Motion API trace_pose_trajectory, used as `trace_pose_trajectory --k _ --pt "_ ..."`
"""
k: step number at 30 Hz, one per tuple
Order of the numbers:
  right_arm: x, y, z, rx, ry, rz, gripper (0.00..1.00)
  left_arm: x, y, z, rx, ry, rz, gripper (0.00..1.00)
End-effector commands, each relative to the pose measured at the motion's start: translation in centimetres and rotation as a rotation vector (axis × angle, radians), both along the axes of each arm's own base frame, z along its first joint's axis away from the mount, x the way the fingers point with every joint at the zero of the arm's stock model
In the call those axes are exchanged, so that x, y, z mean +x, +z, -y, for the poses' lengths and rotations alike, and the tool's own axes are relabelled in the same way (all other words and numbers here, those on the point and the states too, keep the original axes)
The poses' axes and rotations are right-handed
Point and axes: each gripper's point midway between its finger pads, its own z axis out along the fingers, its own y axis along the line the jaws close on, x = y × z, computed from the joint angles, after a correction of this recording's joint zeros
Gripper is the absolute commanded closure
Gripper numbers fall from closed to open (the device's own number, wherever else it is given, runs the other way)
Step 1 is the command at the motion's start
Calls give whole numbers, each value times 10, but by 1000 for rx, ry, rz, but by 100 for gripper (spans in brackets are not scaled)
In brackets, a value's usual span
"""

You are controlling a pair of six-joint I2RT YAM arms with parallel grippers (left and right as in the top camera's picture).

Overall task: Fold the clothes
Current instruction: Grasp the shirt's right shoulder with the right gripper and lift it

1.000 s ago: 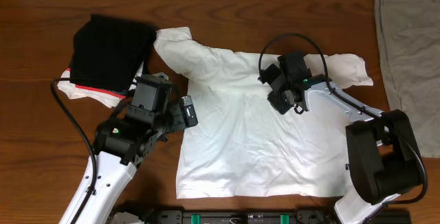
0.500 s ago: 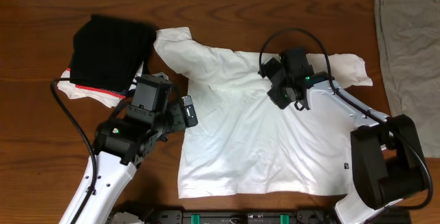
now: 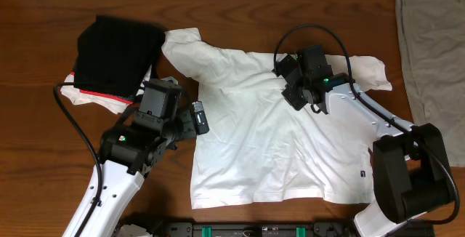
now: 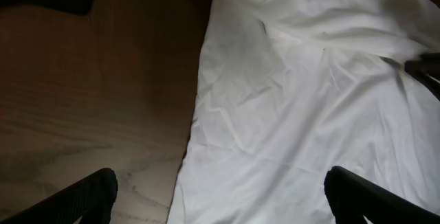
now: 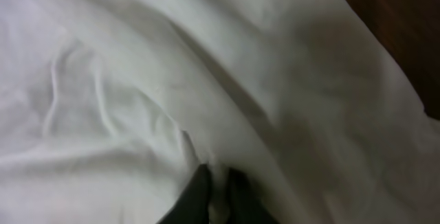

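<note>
The white T-shirt (image 3: 254,142) lies spread flat on the wooden table; its lettering does not show, but a small black hem tag (image 3: 362,173) does. My right gripper (image 3: 293,96) is near the shirt's upper middle. In the right wrist view its fingers (image 5: 216,191) are shut on a pinched fold of the white fabric (image 5: 137,80). My left gripper (image 3: 197,118) hovers open at the shirt's left edge. In the left wrist view its jaws (image 4: 220,196) are wide apart over that edge of the shirt (image 4: 289,114), holding nothing.
A black folded garment with a red edge (image 3: 116,51) lies at the upper left, next to the shirt's left sleeve, with white cloth (image 3: 87,95) under it. A flat olive-grey cloth (image 3: 432,41) lies at the right edge. A black rail (image 3: 240,230) runs along the front.
My right gripper has moved toward the far side of the table with the pinched fabric. The shirt's hem has slid a little back. The left arm has not moved.
</note>
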Motion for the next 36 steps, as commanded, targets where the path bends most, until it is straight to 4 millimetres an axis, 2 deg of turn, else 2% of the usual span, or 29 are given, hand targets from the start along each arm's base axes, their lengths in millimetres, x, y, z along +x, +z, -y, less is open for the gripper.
trace_pose_trajectory --k 1,7,12,22,25,27,30,33,36 --pt "10 18 -6 18 1 59 99 2 3 -3 11 13 10 2" --pt "27 28 -6 23 -19 139 99 2 3 -3 11 13 10 2" --pt "46 40 3 26 -72 221 99 2 3 -3 11 13 10 2" --pt "99 86 27 100 -155 474 99 2 3 -3 11 13 10 2" --pt "117 94 33 121 -174 553 99 2 3 -3 11 13 10 2" --pt "127 92 35 135 -188 588 98 2 3 -3 11 13 10 2" --pt "142 76 38 144 -197 626 87 2 3 -3 11 13 10 2" --pt "159 51 41 154 -210 675 87 2 3 -3 11 13 10 2" --pt "175 26 46 161 -225 718 90 2 3 -3 11 13 10 2"
